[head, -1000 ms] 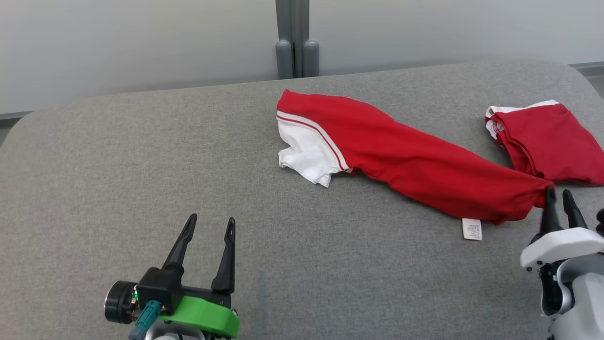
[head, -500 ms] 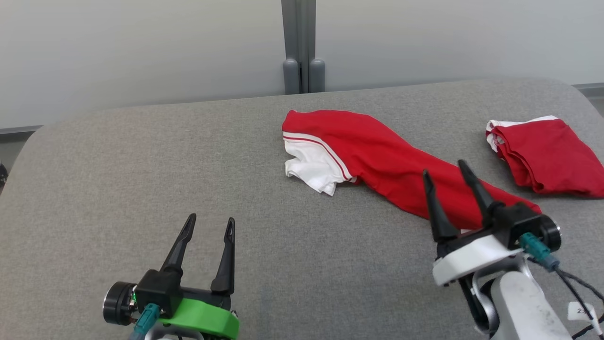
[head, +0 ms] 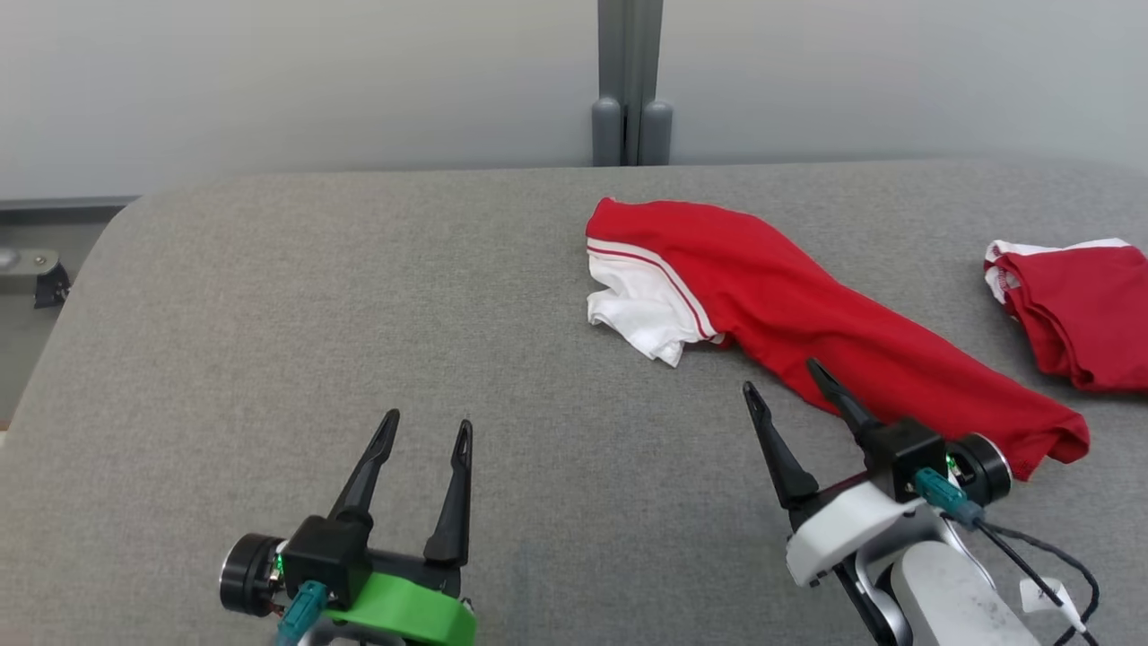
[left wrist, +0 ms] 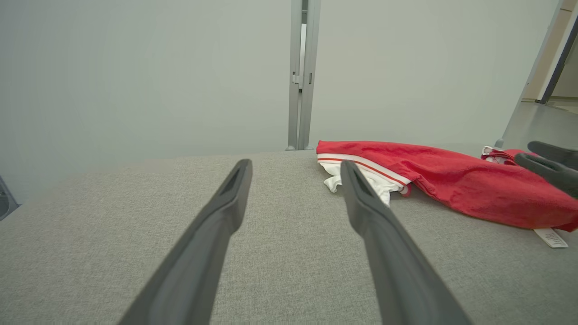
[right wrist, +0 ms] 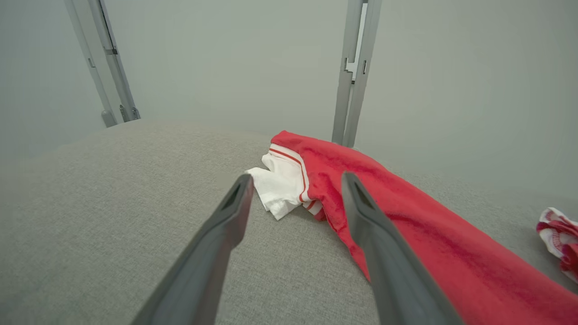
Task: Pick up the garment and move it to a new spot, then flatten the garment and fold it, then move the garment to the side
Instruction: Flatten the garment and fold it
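Your grey fabric-covered table (head: 269, 296) is carrying everything. The long red garment with a white striped sleeve (head: 807, 332) is lying stretched diagonally across the table's right half, with its sleeve end toward the middle. A smaller folded red-and-white garment (head: 1085, 314) is sitting apart at the far right. Your right gripper (head: 779, 375) is hanging empty at the long garment's near edge, fingers spread. Your left gripper (head: 429, 420) is hanging spread and empty over bare table.

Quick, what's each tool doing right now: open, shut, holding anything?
Left tool: open, holding nothing.
Right tool: open, holding nothing, next to the red garment.
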Available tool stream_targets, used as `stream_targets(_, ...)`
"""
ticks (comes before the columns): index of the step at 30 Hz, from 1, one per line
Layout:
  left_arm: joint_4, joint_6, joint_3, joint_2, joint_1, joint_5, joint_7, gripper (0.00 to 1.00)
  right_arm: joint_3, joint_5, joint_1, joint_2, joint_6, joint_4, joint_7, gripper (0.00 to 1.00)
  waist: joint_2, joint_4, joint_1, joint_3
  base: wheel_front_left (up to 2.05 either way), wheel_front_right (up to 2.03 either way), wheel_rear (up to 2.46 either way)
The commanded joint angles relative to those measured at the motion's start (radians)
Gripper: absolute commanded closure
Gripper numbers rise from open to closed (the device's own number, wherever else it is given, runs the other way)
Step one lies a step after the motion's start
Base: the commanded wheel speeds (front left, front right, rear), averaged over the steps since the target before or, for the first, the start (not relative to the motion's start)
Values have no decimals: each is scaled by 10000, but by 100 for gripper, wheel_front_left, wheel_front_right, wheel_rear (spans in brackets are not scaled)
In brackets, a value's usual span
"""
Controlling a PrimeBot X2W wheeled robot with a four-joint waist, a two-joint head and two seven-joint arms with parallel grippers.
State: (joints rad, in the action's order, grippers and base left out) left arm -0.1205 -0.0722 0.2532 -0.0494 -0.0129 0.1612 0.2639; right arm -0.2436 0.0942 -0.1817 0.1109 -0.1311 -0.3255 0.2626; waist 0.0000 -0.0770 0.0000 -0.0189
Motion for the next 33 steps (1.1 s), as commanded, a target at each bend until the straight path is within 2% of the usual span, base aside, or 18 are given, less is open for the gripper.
stream_targets(1,-22,-48,58,-24,-253,14,2,0,-164,-144,-358,108,7,-273,-25,0,0,-537,0,-513,0,0,0)
stream_targets(7,-138,27,456,-24,-641,121,2,0,-1154,-313,-1789,603,7,-1830,-496,0,0,-1444,0,-1248,0,0,0)
stream_targets(15,-271,186,964,-23,-1014,301,2,0,-2050,51,-3643,1236,7,-4302,-605,0,0,-2502,0,-1828,0,0,0)
stream_targets(22,-251,369,1281,-23,-1182,524,2,0,-2434,-3,-4714,1544,8,-6015,-442,0,0,-3074,0,-2070,0,0,0)
stream_targets(26,-252,439,1369,-23,-1194,584,2,0,-2462,220,-5006,1413,7,-7042,-811,0,0,-3189,0,-2088,0,0,0)
stream_targets(27,-255,459,1373,-23,-1191,585,2,0,-2530,294,-5015,1350,7,-7222,-888,40,0,-3192,0,-2082,0,0,0)
stream_targets(28,-266,463,1360,-23,-1181,590,2,0,-2608,400,-5045,1284,0,-7411,-921,93,0,-3179,0,-2067,0,0,0)
stream_targets(29,-278,474,1348,-23,-1172,585,2,0,-2684,470,-5057,1219,0,-7502,-874,100,0,-3155,0,-2051,0,0,0)
stream_targets(33,-360,460,1256,-24,-1185,487,2,0,-3123,855,-5240,850,-3,-7484,-454,100,0,-2953,0,-1913,0,0,0)
